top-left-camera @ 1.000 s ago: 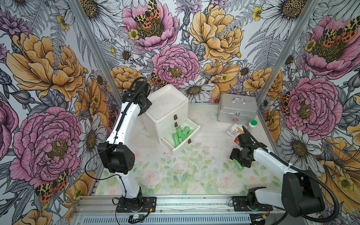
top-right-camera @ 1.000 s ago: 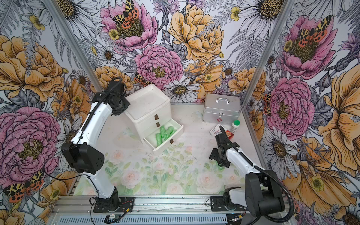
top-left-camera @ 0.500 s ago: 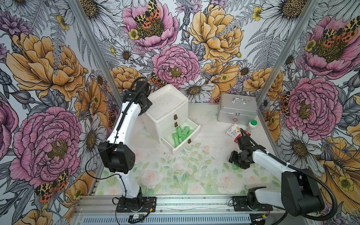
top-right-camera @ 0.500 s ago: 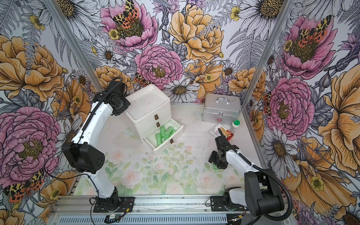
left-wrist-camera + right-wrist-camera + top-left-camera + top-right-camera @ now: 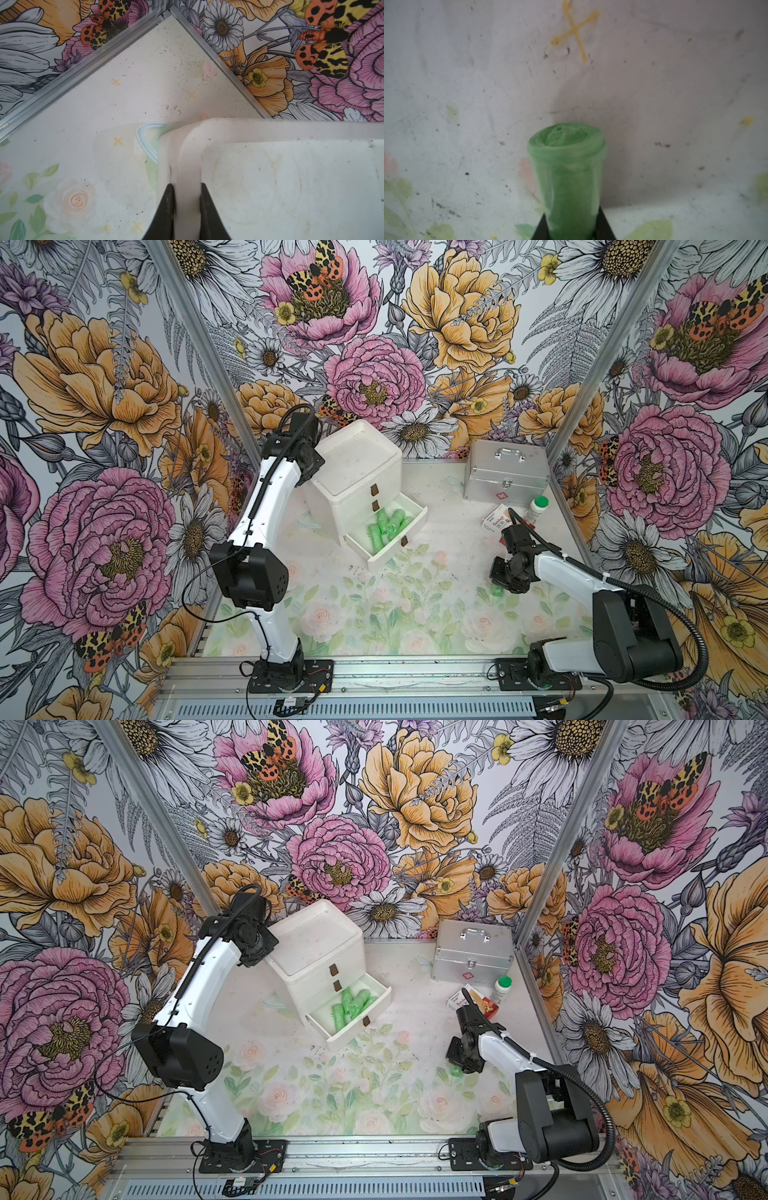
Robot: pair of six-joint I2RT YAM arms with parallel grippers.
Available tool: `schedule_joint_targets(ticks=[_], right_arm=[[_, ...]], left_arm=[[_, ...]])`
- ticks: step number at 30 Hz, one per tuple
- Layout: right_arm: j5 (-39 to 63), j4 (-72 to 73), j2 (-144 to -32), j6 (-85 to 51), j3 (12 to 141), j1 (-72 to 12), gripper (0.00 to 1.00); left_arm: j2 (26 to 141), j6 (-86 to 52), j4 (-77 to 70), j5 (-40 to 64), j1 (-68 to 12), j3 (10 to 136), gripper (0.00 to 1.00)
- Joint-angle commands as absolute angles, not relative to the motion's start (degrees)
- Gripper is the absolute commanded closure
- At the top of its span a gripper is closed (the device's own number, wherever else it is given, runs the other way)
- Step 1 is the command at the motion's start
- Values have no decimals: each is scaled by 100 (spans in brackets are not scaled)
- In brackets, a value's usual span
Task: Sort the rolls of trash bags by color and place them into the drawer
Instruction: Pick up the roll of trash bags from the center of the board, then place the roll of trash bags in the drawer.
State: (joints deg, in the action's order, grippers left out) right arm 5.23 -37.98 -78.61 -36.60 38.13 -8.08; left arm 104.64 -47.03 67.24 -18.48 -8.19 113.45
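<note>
White plastic chest of drawers (image 5: pixel 357 466) stands at the back left of the tabletop (image 5: pixel 374 610) in both top views. Its upper two drawers are closed. The bottom drawer (image 5: pixel 415 516) is pulled out, with several green rolls (image 5: pixel 386 526) lying inside. The left arm (image 5: pixel 266 506) reaches to the chest's upper left edge. The right arm (image 5: pixel 565 572) bends down to the tabletop on the right, well apart from the chest. A lone green roll (image 5: pixel 496 592) peeks out just under its black wrist. A silver case (image 5: pixel 505 477) sits at the back right. A green-capped bottle (image 5: pixel 537 508) and a small box (image 5: pixel 495 520) lie in front of it.

Left wrist view: the left gripper (image 5: pixel 188 207) is clenched on the raised rim of the chest's top. One black finger is against the outer wall, the other inside the recessed lid.

Right wrist view: the right gripper (image 5: pixel 572 228) is grasping the lone green roll. Both black fingers (image 5: pixel 605 224) touch its sides. The roll's crinkled end faces the camera, slightly blurred. A yellow cross mark (image 5: pixel 577 31) shows on the tabletop behind. Whether the roll is off the surface cannot be told.
</note>
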Motion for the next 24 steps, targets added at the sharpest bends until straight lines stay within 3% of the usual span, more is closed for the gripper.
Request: schedule_joint_targets(ticks=[1, 12, 24], right_arm=[[610, -3652, -7962, -3681, 3855, -885, 83], [1247, -3604, -8065, -4422, 5410, -2350, 83], [1824, -3510, -10625, -4579, 9047, -3807, 82]], left_arm=[[10969, -5095, 7227, -677, -1037, 10903, 100], [11054, -5124, 7225, -650, -1096, 10962, 100], [10900, -5133, 7235, -667, -1125, 10919, 100]])
